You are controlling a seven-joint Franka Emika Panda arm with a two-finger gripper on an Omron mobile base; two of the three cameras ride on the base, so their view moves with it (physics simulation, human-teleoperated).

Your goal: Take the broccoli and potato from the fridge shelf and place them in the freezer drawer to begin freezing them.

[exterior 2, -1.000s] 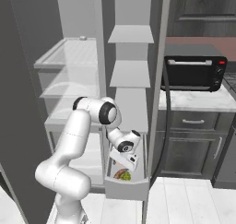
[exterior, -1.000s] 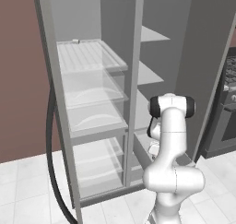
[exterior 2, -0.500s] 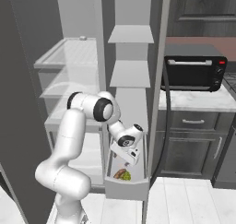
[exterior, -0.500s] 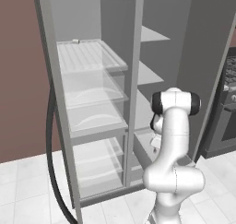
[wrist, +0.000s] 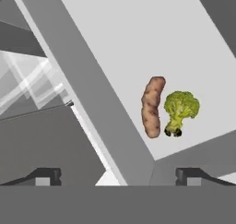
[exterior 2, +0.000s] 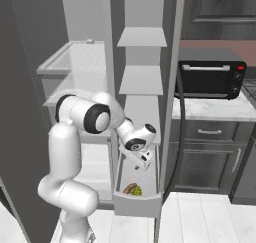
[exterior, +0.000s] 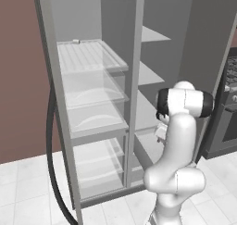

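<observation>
In the open freezer drawer (exterior 2: 136,199) low in the fridge, the potato (wrist: 152,107) and the broccoli (wrist: 180,110) lie side by side, nearly touching, while the gripper (wrist: 119,177) hangs above them, spread wide and empty, so both placements look done.

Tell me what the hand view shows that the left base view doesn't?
The hand view looks down on the potato and the broccoli, lying side by side on the freezer drawer floor, with the fingers wide apart and empty. The left base view gives the ribbed fridge shelf up high and the robot's arm. Both show the grey fridge frame.
</observation>
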